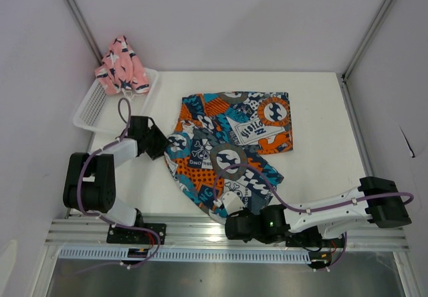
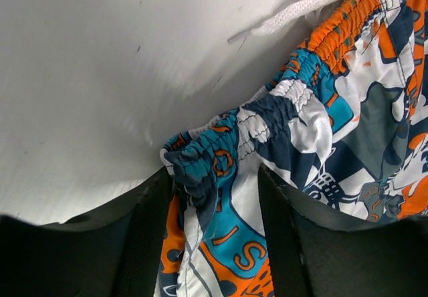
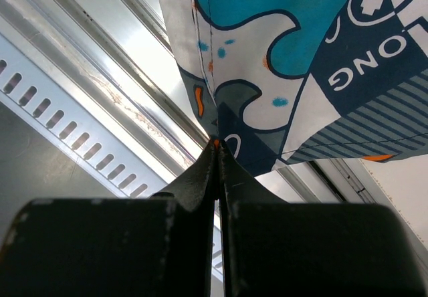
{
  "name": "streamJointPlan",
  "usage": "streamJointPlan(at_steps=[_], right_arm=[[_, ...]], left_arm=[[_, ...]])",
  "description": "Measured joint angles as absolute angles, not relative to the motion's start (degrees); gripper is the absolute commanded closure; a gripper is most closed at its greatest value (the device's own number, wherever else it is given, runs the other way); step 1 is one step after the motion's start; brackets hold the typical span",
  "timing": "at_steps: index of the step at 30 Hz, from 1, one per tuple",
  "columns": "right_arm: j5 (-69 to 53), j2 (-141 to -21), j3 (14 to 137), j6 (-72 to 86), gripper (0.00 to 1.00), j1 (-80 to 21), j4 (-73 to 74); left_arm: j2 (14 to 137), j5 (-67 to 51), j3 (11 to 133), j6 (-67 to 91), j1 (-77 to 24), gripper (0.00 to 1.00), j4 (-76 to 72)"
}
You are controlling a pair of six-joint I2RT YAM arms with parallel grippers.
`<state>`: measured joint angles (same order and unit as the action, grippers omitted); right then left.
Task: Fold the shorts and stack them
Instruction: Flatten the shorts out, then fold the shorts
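Note:
The printed shorts (image 1: pixel 234 143) lie spread and partly folded over in the middle of the table, their near corner hanging past the front edge. My left gripper (image 1: pixel 162 143) is at their left edge. In the left wrist view its jaws (image 2: pixel 214 196) stand apart astride the gathered waistband (image 2: pixel 267 120), with fabric filling the gap. My right gripper (image 1: pixel 231 222) is shut, pinching the near corner of the printed shorts (image 3: pixel 287 49) at the very fingertips (image 3: pixel 217 143). The pink shorts (image 1: pixel 122 66) sit bunched in the white basket (image 1: pixel 90 106) at the back left.
A white drawstring (image 2: pixel 301 9) trails from the waistband onto the table. The aluminium rail (image 1: pixel 200 233) runs along the table's front edge, directly below my right gripper (image 3: pixel 100 89). Frame posts and white walls enclose the back and sides.

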<state>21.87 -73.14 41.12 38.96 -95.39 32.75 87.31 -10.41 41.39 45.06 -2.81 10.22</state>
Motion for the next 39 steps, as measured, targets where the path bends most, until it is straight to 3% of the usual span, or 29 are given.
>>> streamJointPlan(at_steps=[5,13,21,34,39], right_arm=[[22.24,-72.29,41.12,38.94,1.0,-95.39,33.08],[22.72,-69.06,41.15,38.83,1.0,-96.53,33.95],[25.85,-68.99,45.25,38.87,1.0,-99.88,39.33],[35.92,-69.58,58.59,40.97,1.0,-101.69,56.84],[40.6,-69.23,62.67,43.11,1.0,-97.21,64.2]], left_arm=[[88.2,-9.39,41.5,46.04,-3.27,0.48,8.36],[88.95,-6.52,41.04,47.4,-3.55,1.0,6.42],[86.61,-5.17,40.14,47.79,-3.64,1.0,9.41],[59.96,-2.13,32.45,50.59,-3.64,1.0,26.06],[59.92,0.69,34.89,51.53,-3.64,1.0,33.63]])
